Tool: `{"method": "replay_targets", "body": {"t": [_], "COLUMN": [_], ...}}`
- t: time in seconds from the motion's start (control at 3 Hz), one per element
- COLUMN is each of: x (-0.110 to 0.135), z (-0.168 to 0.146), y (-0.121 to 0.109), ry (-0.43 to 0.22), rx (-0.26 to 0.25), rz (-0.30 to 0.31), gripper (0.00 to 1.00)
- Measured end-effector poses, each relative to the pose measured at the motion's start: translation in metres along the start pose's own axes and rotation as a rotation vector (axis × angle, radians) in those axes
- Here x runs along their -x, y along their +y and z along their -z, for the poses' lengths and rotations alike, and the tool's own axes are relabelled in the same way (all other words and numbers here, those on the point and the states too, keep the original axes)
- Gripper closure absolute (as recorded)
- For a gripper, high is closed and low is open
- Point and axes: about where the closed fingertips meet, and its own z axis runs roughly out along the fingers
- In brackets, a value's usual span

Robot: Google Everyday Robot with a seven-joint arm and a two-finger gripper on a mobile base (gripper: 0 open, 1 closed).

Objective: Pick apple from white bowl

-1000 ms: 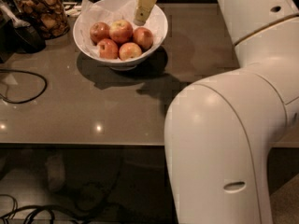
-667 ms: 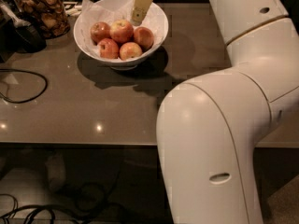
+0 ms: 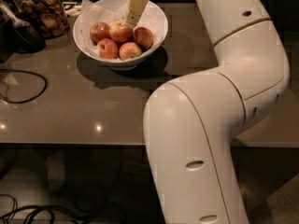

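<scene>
- The gripper hangs over the back of the white bowl, its pale tip just above the fruit. You cannot tell whether it is spread or closed.
- The apple you want, red streaks over pale yellow skin, lies directly under the tip, in the middle of the bowl.
- Four smaller apples crowd it: a red apple to the gripper's left, a dark red apple to its right, and two front apples nearer the camera than the gripper.
- To do this step well, descend straight down over the pale apple, straddle its widest part, and close gently so that the neighbours are not pushed aside; the crinkled paper lining may slip.
- A glass jar of brown snacks stands well to the gripper's left.
- No brand, label or writing can be read.
</scene>
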Motion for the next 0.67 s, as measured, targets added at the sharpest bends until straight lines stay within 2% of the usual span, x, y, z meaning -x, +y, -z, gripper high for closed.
{"method": "replay_targets", "body": {"t": [0.67], "x": [-0.002], "z": [-0.024], "y": [-0.006], "ry": [0.027], "rx": [0.013], "rz": [-0.007], "gripper": [0.21]}}
